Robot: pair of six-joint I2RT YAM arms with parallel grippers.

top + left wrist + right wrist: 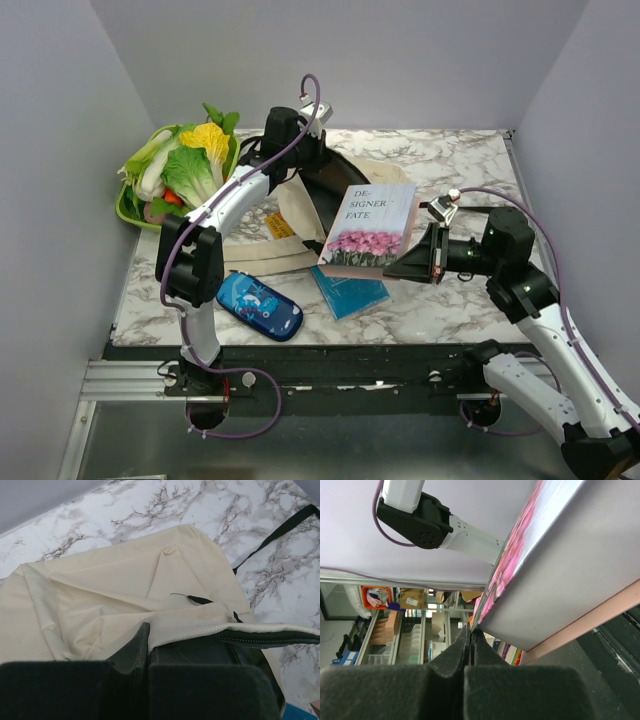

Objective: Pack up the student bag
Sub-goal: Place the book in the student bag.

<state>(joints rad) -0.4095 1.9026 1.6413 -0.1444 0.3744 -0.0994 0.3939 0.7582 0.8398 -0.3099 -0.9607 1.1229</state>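
Observation:
The student bag (pixel 290 225) lies on the marble table, beige cloth with its dark mouth (pixel 340 185) toward the back. My left gripper (pixel 305 160) is shut on the bag's pale mesh rim (pixel 190 627) beside the black zipper, holding the mouth up. In the left wrist view the bag's body (pixel 125 580) spreads out below. A book with pink flowers on its cover (pixel 368 230) is tilted over the front of the bag. My right gripper (pixel 392 268) is shut on the book's lower edge (pixel 485 615), pinching the cover.
A teal book (pixel 348 292) lies under the raised book. A dark-blue pencil case (pixel 260 305) sits near the front edge. A green tray of toy vegetables (pixel 180 170) stands at the back left. A black strap (pixel 280 530) trails across the marble.

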